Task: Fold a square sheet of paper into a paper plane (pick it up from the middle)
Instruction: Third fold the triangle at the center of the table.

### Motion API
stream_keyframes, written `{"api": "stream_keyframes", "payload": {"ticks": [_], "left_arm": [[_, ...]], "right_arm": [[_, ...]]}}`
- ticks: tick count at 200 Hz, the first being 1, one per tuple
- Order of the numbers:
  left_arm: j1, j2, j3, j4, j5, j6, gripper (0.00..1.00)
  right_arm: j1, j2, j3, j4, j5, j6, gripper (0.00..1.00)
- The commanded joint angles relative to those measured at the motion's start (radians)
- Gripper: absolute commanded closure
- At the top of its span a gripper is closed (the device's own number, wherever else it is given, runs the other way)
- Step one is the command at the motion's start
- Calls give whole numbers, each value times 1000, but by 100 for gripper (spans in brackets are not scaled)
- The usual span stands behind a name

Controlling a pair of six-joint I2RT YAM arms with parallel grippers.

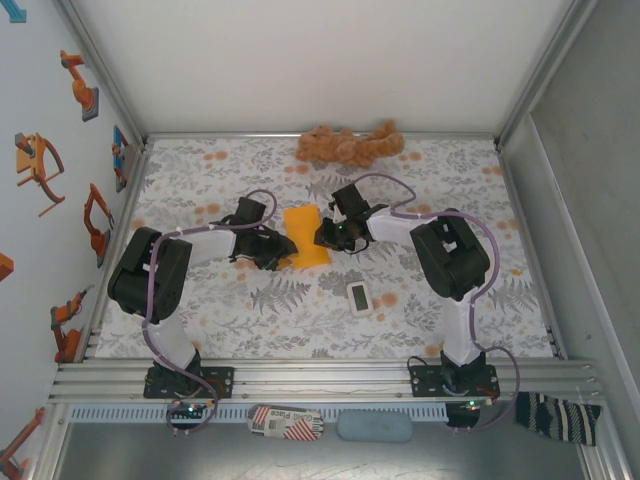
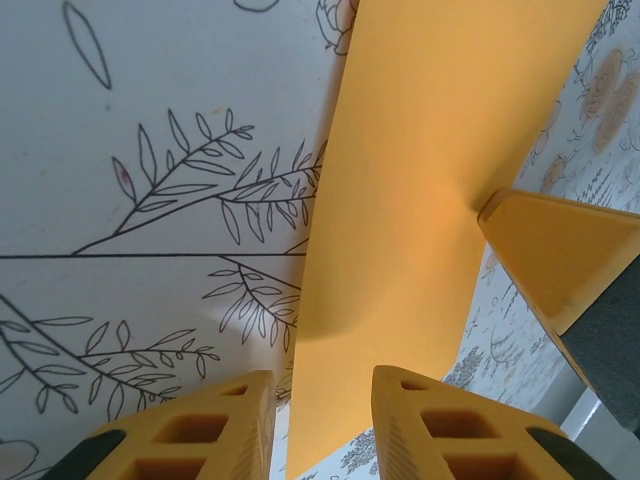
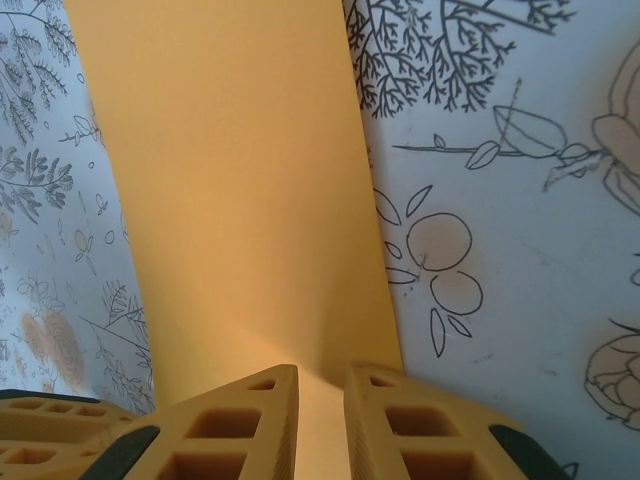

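The square sheet of paper [image 1: 303,222] is plain orange and sits mid-table, bowed upward between both grippers. My left gripper [image 1: 280,250] is at its left edge and my right gripper [image 1: 325,235] at its right edge. In the left wrist view the left gripper [image 2: 320,385] straddles the paper [image 2: 430,150] with a clear gap between its yellow fingers [image 2: 215,420]. A finger of the right gripper [image 2: 560,260] presses in from the right. In the right wrist view the right gripper [image 3: 320,375] is shut narrowly on the paper [image 3: 230,200], which buckles up from the pinch.
A brown plush toy [image 1: 348,146] lies at the back edge of the floral tablecloth [image 1: 200,300]. A small white device [image 1: 360,297] lies just in front of the right gripper. Enclosure walls stand close on the left, back and right.
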Motion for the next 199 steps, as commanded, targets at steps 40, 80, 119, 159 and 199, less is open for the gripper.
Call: {"api": "stream_keyframes", "payload": {"ticks": [40, 80, 119, 159, 199], "left_arm": [[-1, 26, 26, 49, 69, -14, 69], [3, 36, 37, 44, 67, -13, 69], [16, 52, 57, 63, 67, -15, 69], [37, 101, 86, 97, 79, -32, 69], [60, 121, 100, 121, 90, -46, 72]], "right_arm": [[-8, 18, -35, -10, 25, 22, 80], [-11, 13, -39, -5, 22, 26, 80], [-13, 13, -43, 2, 22, 28, 81], [-14, 13, -46, 5, 21, 28, 80], [-17, 3, -56, 13, 22, 28, 80]]}}
